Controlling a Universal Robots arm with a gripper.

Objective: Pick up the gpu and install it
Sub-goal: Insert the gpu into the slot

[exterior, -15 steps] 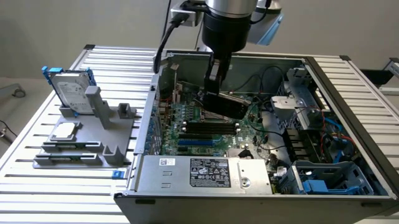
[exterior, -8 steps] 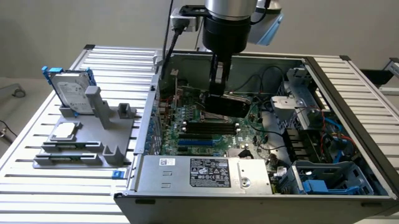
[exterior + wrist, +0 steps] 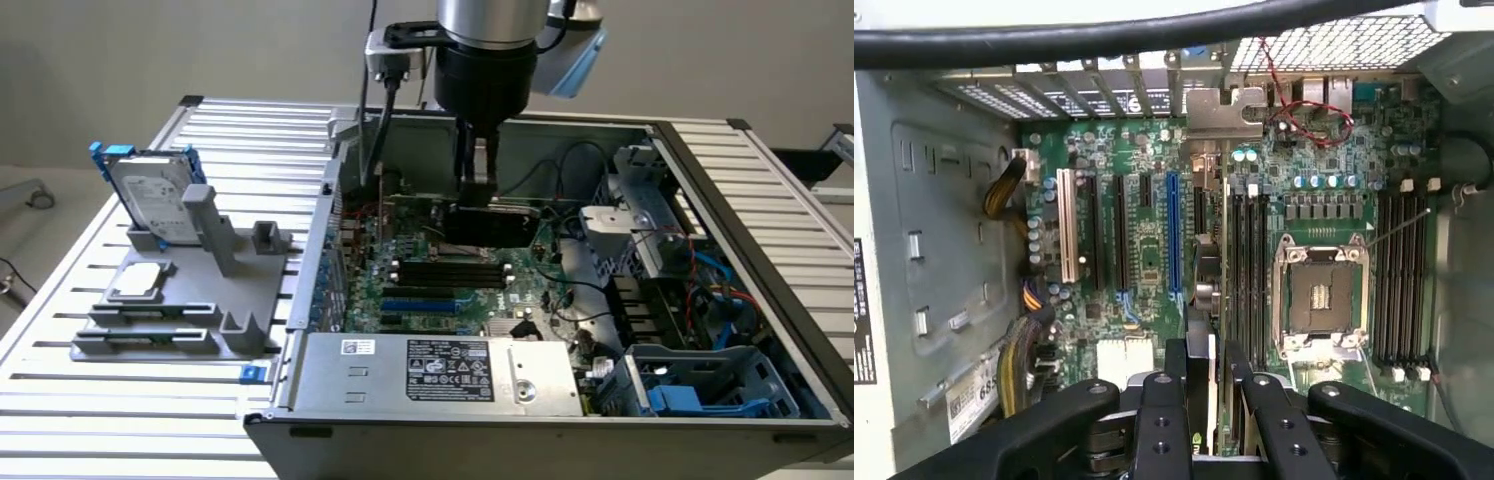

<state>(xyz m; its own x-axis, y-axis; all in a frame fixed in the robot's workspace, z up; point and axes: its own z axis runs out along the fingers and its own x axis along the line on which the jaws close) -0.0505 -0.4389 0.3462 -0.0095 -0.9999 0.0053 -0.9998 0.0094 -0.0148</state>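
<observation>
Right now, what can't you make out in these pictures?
- Whether the gpu touches the motherboard: exterior view, its own black shroud hides the lower edge.
- Power supply label text: exterior view, too small.
- Case near corner: exterior view, cut off by the frame edge.

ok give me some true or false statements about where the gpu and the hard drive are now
The black pincer grips the thin black-shrouded gpu card inside the open grey computer case. True.
The silver hard drive in a blue frame lies inside the case. False: it stands in the grey rack outside, at the exterior view's left.
The metal processor socket on the green motherboard is bare. True.
The gpu card lies on the slatted table. False: it is held over the motherboard.
</observation>
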